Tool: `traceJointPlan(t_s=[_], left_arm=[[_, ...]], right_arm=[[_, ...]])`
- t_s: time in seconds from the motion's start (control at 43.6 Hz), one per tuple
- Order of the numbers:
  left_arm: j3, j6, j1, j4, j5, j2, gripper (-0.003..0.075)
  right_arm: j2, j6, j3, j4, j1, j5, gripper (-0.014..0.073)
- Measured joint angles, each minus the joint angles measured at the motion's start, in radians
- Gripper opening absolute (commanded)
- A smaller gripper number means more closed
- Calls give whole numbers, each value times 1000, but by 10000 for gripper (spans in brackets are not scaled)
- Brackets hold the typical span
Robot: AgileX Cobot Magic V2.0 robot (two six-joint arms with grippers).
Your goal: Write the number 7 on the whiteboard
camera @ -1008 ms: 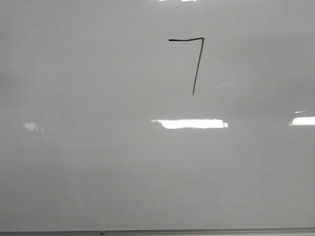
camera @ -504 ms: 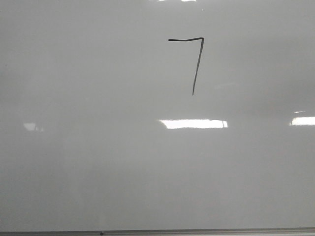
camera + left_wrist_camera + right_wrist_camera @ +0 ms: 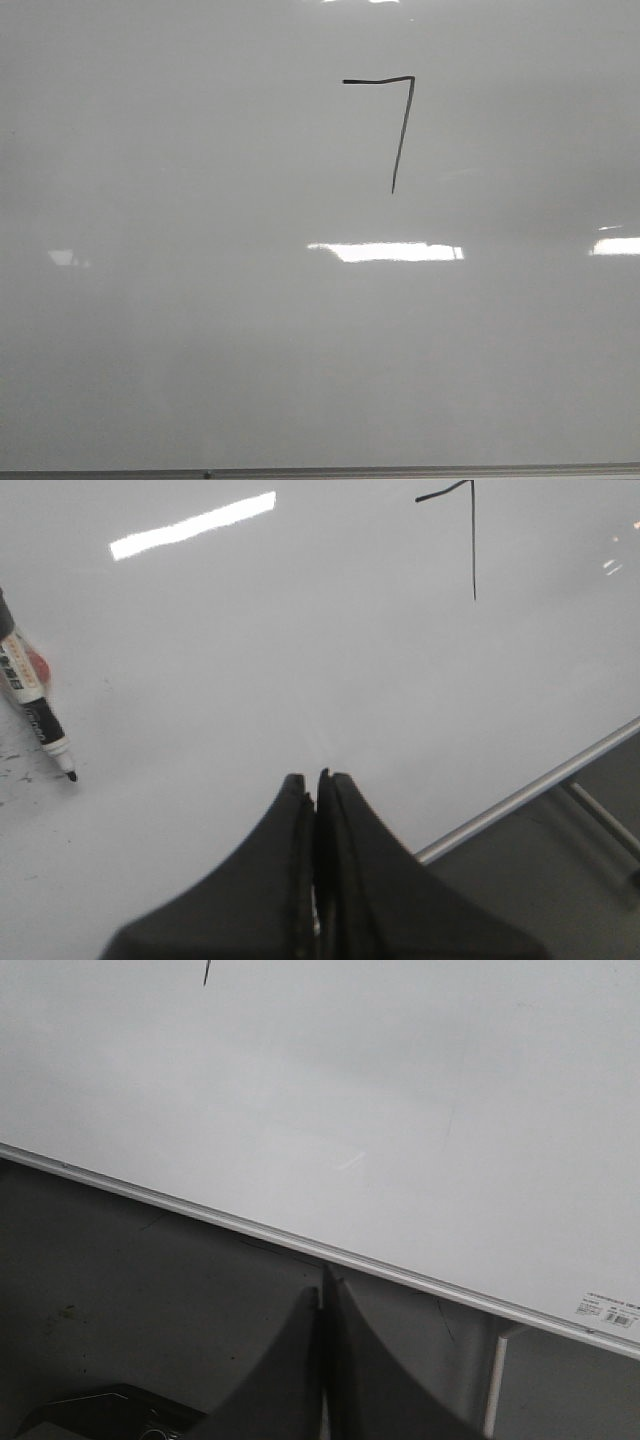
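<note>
Thin black marker-drawn number 7 (image 3: 395,125) is sitting toward 12 o'clock on the large glossy pale grey-white whiteboard (image 3: 200,330) | left hand (image 3: 317,785) is hovering over the board, jaws pressed together, gripping nothing | black-tipped white marker pen (image 3: 35,715) is lying on the board toward 9 o'clock | right hand (image 3: 325,1285) is closed and empty, off the metal frame edge (image 3: 250,1228)

Both end effectors — left (image 3: 317,780), right (image 3: 324,1282) — closed, fingers pressed together, empty.

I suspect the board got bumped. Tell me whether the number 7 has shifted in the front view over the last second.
No. The number 7 sits at the same spot above the whiteboard bottom frame edge as before.
</note>
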Motion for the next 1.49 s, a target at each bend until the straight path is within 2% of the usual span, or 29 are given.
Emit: traceJointPlan(t_s=[0.16,0.435,0.573,0.71,1.054,1.49], left_arm=[[103,4,119,22,-136,-105,-20],[483,4,363,-9,-467,-370,-20],[647,4,437,-35,-577,-479,-20],[741,4,472,-39,-637,-538,-20],[745,4,484,-39,-728,-541,-21],[745,4,484,-39,-737,-541,-21]], right_arm=[[0,0,0,0,0,0,-67],[0,0,0,0,0,0,-67],[0,0,0,0,0,0,-67],[0,0,0,0,0,0,-67],[0,0,0,0,0,3,-67],[0,0,0,0,0,8,-67]])
